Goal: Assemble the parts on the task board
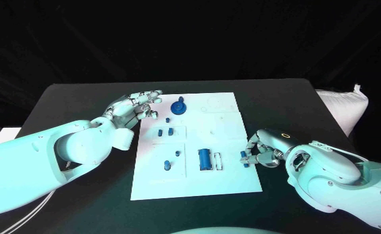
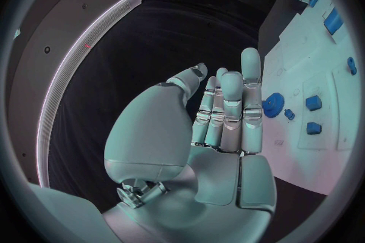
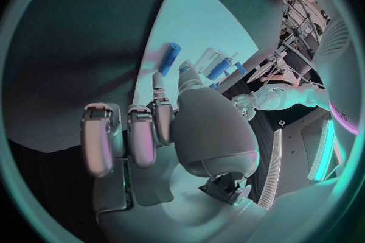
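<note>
The white task board (image 1: pixel 226 115) lies mid-table. On it are a blue gear (image 1: pixel 179 106), several small blue parts (image 1: pixel 163 132) and a blue cylinder (image 1: pixel 205 159). My left hand (image 1: pixel 139 104) hovers at the board's far left corner with its fingers straight and nothing in them; the left wrist view shows that hand (image 2: pixel 224 115) beside the gear (image 2: pixel 274 101). My right hand (image 1: pixel 260 151) sits at the board's right edge, fingers curled down at a small blue part (image 1: pixel 244 162). Whether it grips that part is hidden. The right wrist view shows that hand (image 3: pixel 152 127) near the cylinder (image 3: pixel 170 59).
The black table (image 1: pixel 79 102) extends on both sides of the board. A white bag (image 1: pixel 345 107) stands off the table's far right corner. The board's near end (image 1: pixel 199 187) is bare.
</note>
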Available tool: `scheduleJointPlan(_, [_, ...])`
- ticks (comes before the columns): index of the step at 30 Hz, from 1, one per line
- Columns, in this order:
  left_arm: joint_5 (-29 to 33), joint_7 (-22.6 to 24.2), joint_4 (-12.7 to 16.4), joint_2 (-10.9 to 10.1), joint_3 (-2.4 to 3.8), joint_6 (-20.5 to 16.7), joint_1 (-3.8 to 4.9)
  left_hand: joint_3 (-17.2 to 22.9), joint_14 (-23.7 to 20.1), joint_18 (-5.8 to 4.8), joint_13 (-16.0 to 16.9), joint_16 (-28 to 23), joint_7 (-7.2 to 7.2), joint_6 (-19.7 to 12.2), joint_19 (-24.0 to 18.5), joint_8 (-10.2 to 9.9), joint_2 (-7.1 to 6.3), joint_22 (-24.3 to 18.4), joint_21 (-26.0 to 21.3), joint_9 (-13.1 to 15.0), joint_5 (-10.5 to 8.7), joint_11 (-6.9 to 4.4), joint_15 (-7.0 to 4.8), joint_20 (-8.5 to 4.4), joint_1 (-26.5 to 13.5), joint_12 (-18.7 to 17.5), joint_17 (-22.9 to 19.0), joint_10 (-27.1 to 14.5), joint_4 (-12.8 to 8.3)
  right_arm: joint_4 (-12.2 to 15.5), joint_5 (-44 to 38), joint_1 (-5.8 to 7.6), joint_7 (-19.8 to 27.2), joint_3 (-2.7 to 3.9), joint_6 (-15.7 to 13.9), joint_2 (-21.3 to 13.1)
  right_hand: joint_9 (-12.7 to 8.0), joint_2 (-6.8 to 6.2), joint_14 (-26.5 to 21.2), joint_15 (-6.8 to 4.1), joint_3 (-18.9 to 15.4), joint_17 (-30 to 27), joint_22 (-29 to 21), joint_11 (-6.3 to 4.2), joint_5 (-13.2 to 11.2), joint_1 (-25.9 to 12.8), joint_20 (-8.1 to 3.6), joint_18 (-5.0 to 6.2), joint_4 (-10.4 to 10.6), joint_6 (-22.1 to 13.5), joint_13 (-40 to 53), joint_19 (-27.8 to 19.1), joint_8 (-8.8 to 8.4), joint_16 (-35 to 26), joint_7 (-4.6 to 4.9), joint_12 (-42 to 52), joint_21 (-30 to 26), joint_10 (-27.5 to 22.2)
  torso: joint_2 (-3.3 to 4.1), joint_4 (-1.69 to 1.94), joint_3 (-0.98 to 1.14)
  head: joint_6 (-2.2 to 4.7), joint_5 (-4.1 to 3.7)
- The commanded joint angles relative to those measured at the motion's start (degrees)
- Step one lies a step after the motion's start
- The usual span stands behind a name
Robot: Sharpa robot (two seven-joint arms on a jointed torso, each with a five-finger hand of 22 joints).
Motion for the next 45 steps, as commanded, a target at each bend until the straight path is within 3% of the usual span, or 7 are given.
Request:
scheduleJointPlan(1, [-0.5, 0.41, 0.13, -0.02, 0.03, 1.17, 0.01, -0.14, -0.54, 1.05, 0.08, 0.03, 0.19, -0.41, -0.05, 0.32, 0.35, -0.06, -0.28, 0.02, 0.18, -0.03, 0.02, 0.35, -0.01, 0.12, -0.06, -0.31, -0.22, -0.48, -2.19, -0.2, -0.68, -0.04, 3.67, 0.25, -0.14, 0.6, 5.51, 0.19, -0.04, 12.89, 10.07, 0.01, 0.47, 0.0, 0.27, -0.32, 0.39, 0.49, 0.25, 3.61, -0.27, 0.03, 0.04, -0.09, -0.19, 1.43, -0.01, 0.06, -0.01, -0.11, 0.07])
scheduleJointPlan(13, [-0.52, 0.39, 0.11, -0.06, 0.02, 1.2, 0.0, -0.14, -0.54, 1.05, 0.08, 0.03, 0.19, -0.41, -0.05, 0.32, 0.35, -0.06, -0.28, 0.02, 0.18, -0.03, 0.02, 0.35, -0.01, 0.12, -0.06, -0.31, -0.22, -1.25, -2.87, -0.48, -0.62, -0.07, 5.65, 1.69, -0.61, 1.26, 5.54, 0.05, 0.61, 13.03, 10.22, -0.15, 0.91, 1.43, 0.19, -0.35, -0.15, 0.9, 0.37, 3.67, -0.69, 0.11, -0.14, 0.02, -0.08, 1.49, 0.02, 0.0, 0.04, -0.27, 0.35])
scheduleJointPlan(17, [-0.52, 0.37, 0.11, -0.08, 0.02, 1.2, 0.0, -0.14, -0.54, 1.05, 0.08, 0.03, 0.19, -0.41, -0.05, 0.32, 0.35, -0.06, -0.28, 0.02, 0.18, -0.03, 0.02, 0.35, -0.01, 0.12, -0.06, -0.31, -0.22, -1.73, -4.52, -1.05, -0.67, -0.07, 7.0, 2.5, -1.21, 2.48, 5.56, -0.18, 2.86, 13.12, 10.33, -0.4, -3.98, 5.05, -0.03, -0.38, -2.14, 1.38, 0.39, 3.71, -1.25, 0.16, -0.35, -0.09, -0.01, 1.45, 0.04, 0.02, 0.01, -0.39, 0.42])
scheduleJointPlan(21, [-0.52, 0.36, 0.1, -0.08, 0.02, 1.2, 0.0, -0.14, -0.54, 1.05, 0.08, 0.03, 0.19, -0.41, -0.05, 0.32, 0.35, -0.06, -0.28, 0.02, 0.18, -0.03, 0.02, 0.35, -0.01, 0.12, -0.06, -0.31, -0.22, -2.02, -6.42, -1.65, -0.74, -0.07, 8.88, 3.31, -1.67, 3.14, 5.57, -0.36, 5.49, 13.21, 10.41, -0.56, -6.64, 8.28, -0.19, -0.4, -4.27, 1.81, 0.38, 3.74, -1.65, 0.21, -0.51, -0.25, 0.05, 1.36, 0.01, 0.0, 0.0, -0.51, 0.52])
scheduleJointPlan(32, [-0.53, 0.3, 0.15, -0.11, 0.02, 1.16, 0.0, -0.15, -0.59, 1.05, 0.09, 0.04, 0.19, -0.45, -0.07, 0.37, 0.37, -0.08, -0.3, 0.02, 0.18, -0.02, 0.03, 0.36, -0.02, 0.23, -0.14, -0.39, -0.22, -2.48, -11.14, -2.11, -0.92, -0.07, 14.45, 4.64, -2.68, 2.77, 5.66, -0.33, 11.45, 13.63, 10.8, -0.58, -6.01, 10.65, -0.26, -0.51, -8.21, 3.06, 0.23, 3.89, -2.59, 0.45, -0.45, -0.83, 0.32, 1.15, 0.0, -0.03, -0.02, -0.71, 0.66])
scheduleJointPlan(38, [-0.81, 0.3, 0.14, -0.09, 0.02, 1.12, 0.0, -0.17, -0.66, 1.05, 0.09, 0.06, 0.21, -0.5, -0.09, 0.43, 0.4, -0.09, -0.33, 0.03, 0.18, -0.01, 0.05, 0.38, -0.03, 0.38, -0.24, -0.49, -0.21, -2.88, -12.97, -2.13, -0.98, -0.07, 16.31, 5.39, -3.22, 1.39, 5.66, -0.21, 12.69, 13.65, 10.79, -0.44, -5.42, 8.23, -0.1, -0.5, -7.91, 3.2, 0.2, 3.87, -3.26, 0.45, -0.32, -1.03, 0.3, 1.14, -0.02, 0.03, -0.04, -0.8, 0.7])
scheduleJointPlan(45, [-1.11, 0.32, 0.12, -0.06, 0.02, 1.1, 0.0, -0.17, -0.66, 1.05, 0.09, 0.06, 0.21, -0.5, -0.09, 0.43, 0.4, -0.09, -0.33, 0.03, 0.18, -0.01, 0.05, 0.38, -0.03, 0.38, -0.24, -0.49, -0.21, -3.25, -14.09, -2.13, -1.0, -0.07, 15.3, 6.23, -3.69, 1.05, 5.73, -0.3, 15.52, 13.94, 11.1, -0.59, -2.21, 6.47, -0.16, -0.58, -7.54, 3.83, 0.46, 4.03, -3.71, 0.62, -0.51, -0.65, 0.54, 1.38, -0.04, 0.04, -0.01, -0.88, 0.82])
